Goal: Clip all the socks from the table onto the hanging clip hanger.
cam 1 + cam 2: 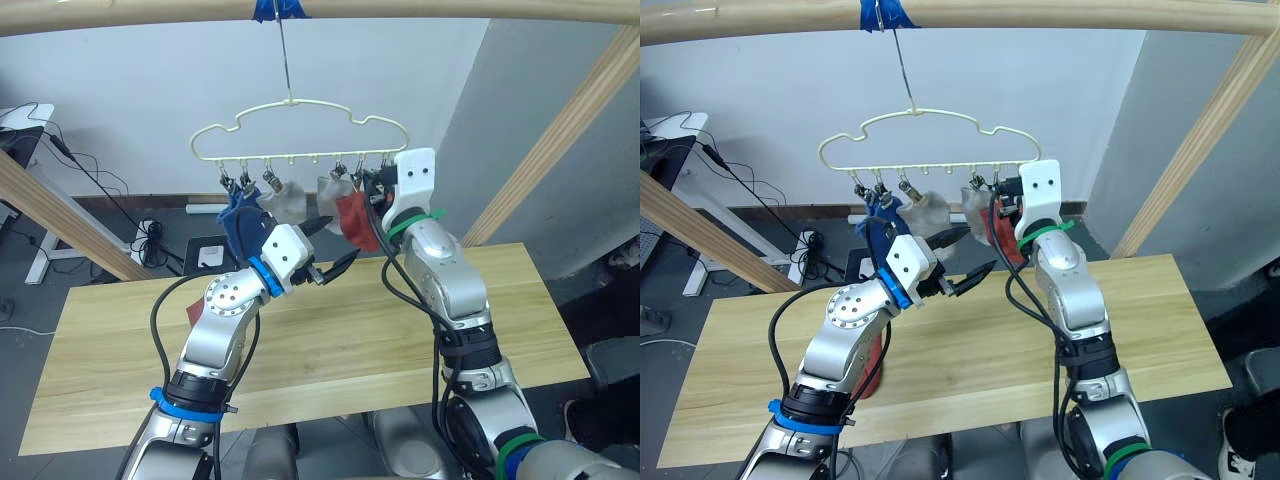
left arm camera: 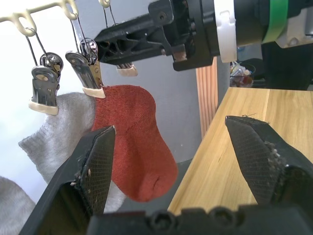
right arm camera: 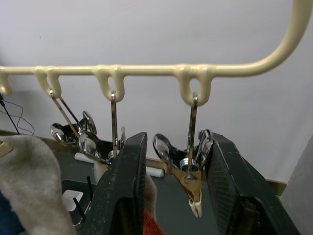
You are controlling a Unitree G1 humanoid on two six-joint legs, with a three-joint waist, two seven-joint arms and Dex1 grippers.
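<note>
Left gripper (image 1: 330,243): we find its fingers spread wide, empty, above the table (image 1: 330,340), just below the hanging socks. One rust-red sock (image 1: 872,365) lies on the table under that arm. Right gripper (image 3: 171,188): fingers set around the handles of the end clip (image 3: 191,178); we cannot tell whether they press it. Clip hanger (image 1: 300,128): carries a rust-red sock (image 2: 139,147), two grey, and blue.
</note>
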